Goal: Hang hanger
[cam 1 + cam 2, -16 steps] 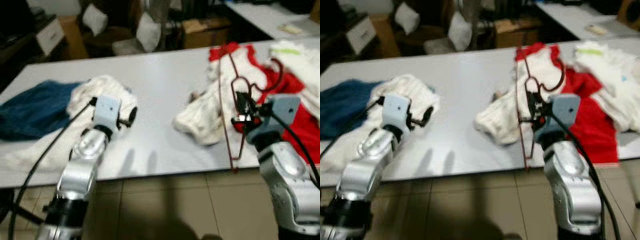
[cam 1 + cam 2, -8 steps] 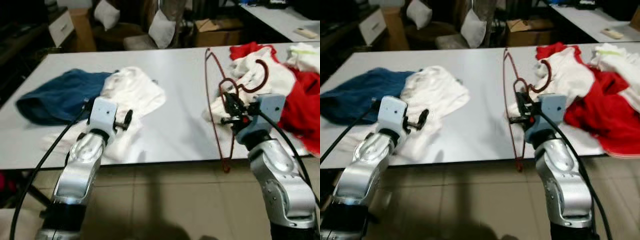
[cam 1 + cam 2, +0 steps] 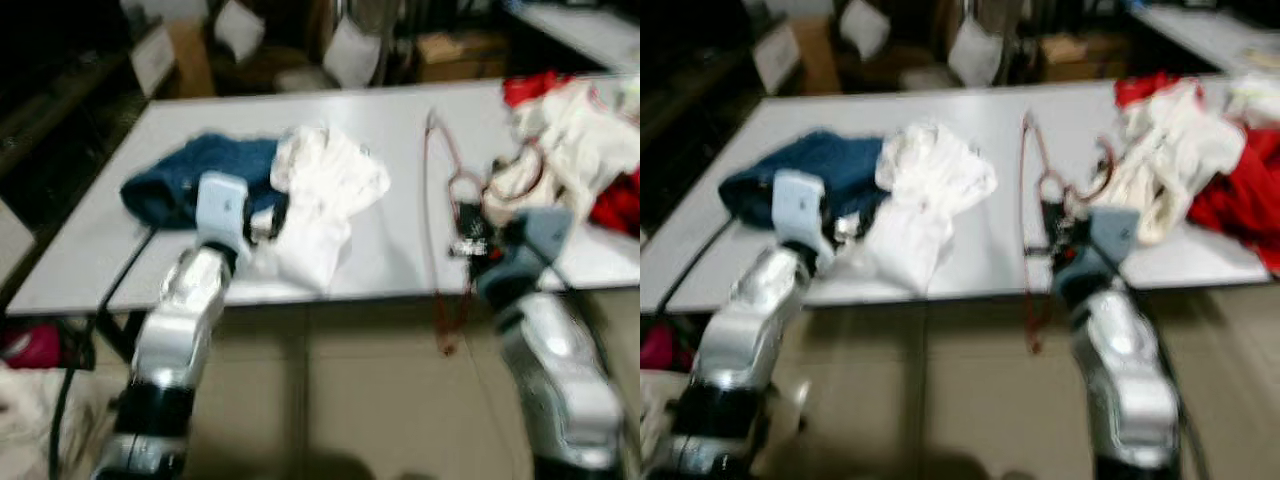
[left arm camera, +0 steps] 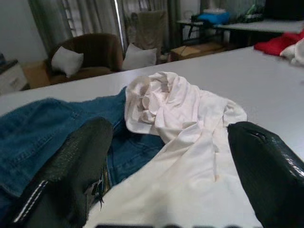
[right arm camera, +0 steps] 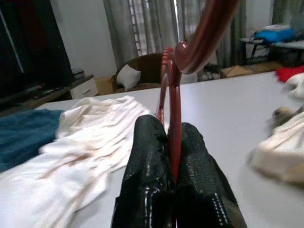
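Hanger (image 5: 172, 90) is sitting pinched between my right gripper (image 5: 173, 137) fingers, hanging past the table (image 3: 400, 130) edge. My left gripper (image 4: 166, 156) is gaping wide over white cloth (image 4: 180, 123) and jeans (image 4: 42, 128).

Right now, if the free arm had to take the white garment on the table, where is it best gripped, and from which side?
Probably the bunched top fold of the white garment, approached from the table's near edge. The open left end effector already faces it, and the raised folds give something to pinch. The right end effector holds the hanger.
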You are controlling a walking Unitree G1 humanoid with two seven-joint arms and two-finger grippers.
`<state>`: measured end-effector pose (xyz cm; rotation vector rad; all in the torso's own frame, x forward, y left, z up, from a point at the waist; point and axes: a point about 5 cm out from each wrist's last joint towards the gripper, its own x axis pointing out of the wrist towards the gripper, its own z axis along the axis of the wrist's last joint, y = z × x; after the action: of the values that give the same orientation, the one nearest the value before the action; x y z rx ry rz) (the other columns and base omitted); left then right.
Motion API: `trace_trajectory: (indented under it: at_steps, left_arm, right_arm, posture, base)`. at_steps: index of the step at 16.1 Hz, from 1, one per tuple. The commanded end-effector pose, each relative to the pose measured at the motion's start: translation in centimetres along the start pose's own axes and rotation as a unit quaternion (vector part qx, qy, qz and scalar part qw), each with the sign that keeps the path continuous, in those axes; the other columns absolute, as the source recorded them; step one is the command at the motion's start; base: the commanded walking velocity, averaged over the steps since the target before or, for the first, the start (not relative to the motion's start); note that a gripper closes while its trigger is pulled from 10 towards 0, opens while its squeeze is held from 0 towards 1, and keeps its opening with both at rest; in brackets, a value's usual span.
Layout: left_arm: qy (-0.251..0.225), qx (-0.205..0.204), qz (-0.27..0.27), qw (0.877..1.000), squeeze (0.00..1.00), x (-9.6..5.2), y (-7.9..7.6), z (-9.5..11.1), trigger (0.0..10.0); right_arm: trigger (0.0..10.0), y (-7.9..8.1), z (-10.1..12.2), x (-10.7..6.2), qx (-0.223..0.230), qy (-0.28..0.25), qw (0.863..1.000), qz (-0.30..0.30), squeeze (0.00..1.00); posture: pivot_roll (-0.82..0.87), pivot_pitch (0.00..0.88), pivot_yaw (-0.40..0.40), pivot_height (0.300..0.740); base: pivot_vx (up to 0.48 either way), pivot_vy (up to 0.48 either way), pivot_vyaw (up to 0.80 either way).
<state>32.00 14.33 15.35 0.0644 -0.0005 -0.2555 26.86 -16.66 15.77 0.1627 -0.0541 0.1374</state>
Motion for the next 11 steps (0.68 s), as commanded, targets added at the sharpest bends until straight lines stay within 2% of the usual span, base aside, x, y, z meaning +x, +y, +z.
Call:
trace_trajectory:
  at_steps: [1, 3, 5, 6, 8, 10, 11]
  left_arm:
    - [-0.003, -0.002, -0.011, 1.000, 0.00, 0.1, -0.5, -0.3, 10.0]
    - [0.011, 0.017, -0.049, 0.999, 0.00, 0.2, -1.5, -1.2, 10.0]
    - [0.017, 0.022, -0.048, 0.998, 0.00, 0.3, -1.4, -1.4, 10.0]
    - [0.010, 0.033, -0.046, 0.998, 0.00, 0.2, -1.2, -1.4, 10.0]
    - [-0.003, 0.048, -0.016, 0.999, 0.00, 0.0, -0.3, -1.4, 10.0]
    - [0.005, 0.039, -0.027, 0.999, 0.00, -0.4, 0.0, -1.7, 10.0]
    - [0.017, 0.024, -0.051, 0.998, 0.00, -0.9, 0.1, -2.2, 10.0]
  right_arm:
    - [10.0, -1.0, -0.1, 0.1, -0.002, -0.003, 1.000, -0.021, 0.00]
    - [10.0, -0.7, 1.4, 0.9, -0.026, -0.023, 0.999, 0.000, 0.00]
    - [10.0, -0.7, 1.4, 0.9, -0.031, -0.024, 0.999, 0.004, 0.00]
    - [10.0, -0.8, 0.9, 0.9, -0.044, -0.017, 0.999, 0.001, 0.00]
    - [10.0, -0.6, 0.7, 0.9, -0.040, -0.022, 0.999, -0.008, 0.00]
    - [10.0, -0.2, 0.2, 0.8, -0.053, -0.013, 0.999, 0.007, 0.00]
    - [10.0, 0.1, -0.2, 0.5, -0.033, -0.001, 0.999, 0.019, 0.00]
  posture:
    - [-0.18, 0.000, 0.086, 0.740]
    - [-0.20, 0.000, 0.091, 0.740]
    - [-0.20, 0.000, 0.087, 0.740]
    - [-0.19, 0.000, 0.077, 0.740]
    - [-0.18, 0.000, 0.069, 0.740]
    - [-0.18, 0.000, 0.070, 0.740]
    - [-0.18, 0.000, 0.075, 0.740]
  base:
    - [0.000, -0.480, 0.00]
    - [0.000, 0.000, 0.00]
    - [0.000, 0.000, 0.00]
    - [0.000, 0.000, 0.00]
    - [0.000, 0.000, 0.00]
    - [0.000, 0.000, 0.00]
    - [0.000, 0.000, 0.00]
